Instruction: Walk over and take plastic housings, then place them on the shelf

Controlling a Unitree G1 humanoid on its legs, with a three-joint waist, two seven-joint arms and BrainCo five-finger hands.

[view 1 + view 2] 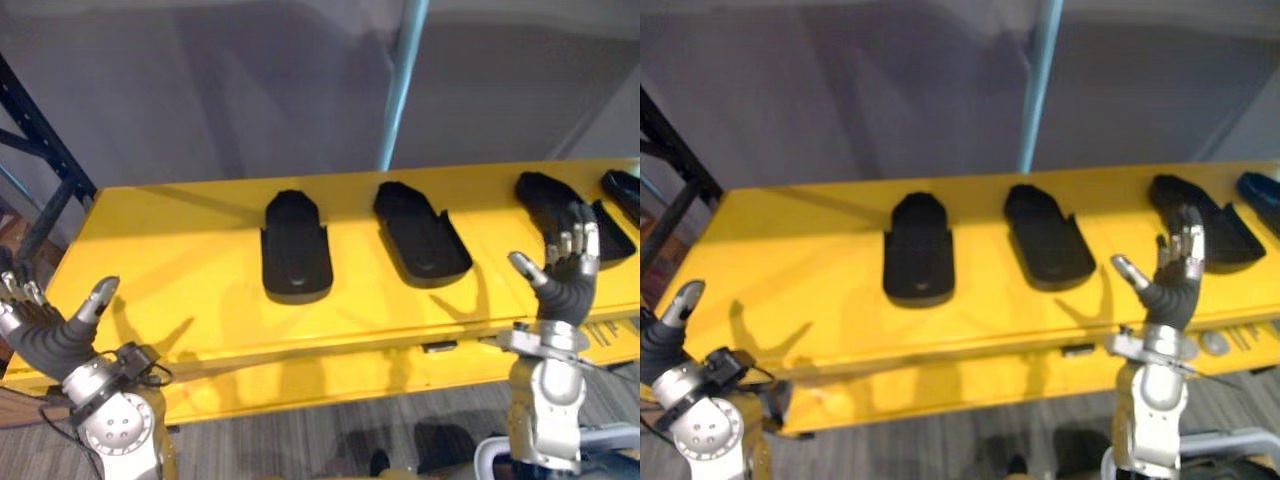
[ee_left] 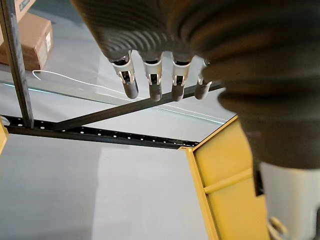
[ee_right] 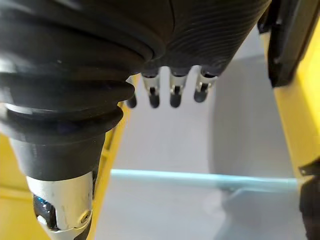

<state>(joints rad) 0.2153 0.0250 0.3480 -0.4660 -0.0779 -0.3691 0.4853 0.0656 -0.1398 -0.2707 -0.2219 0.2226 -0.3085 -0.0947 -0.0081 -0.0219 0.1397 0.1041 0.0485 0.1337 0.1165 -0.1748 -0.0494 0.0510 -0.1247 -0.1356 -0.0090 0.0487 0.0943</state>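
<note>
**Facing a row of housings, both hands empty**

Four black plastic housings (image 1: 296, 245) lie side by side along the far half of the yellow worktop (image 1: 180, 270). The right hand (image 1: 565, 285) is raised over the near edge towards the right end, fingers straight and holding nothing. The left hand (image 1: 42, 335) hangs off the near left corner, fingers relaxed and equally empty.

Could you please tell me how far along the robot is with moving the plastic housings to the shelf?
Done: the robot stands at the yellow table. In hand: nothing; the left hand and right hand are open and empty, raised before the table. Left: everything else; four black housings lie untouched on the table, each yet to be grasped and carried to the dark rack at left, probably the shelf.
</note>
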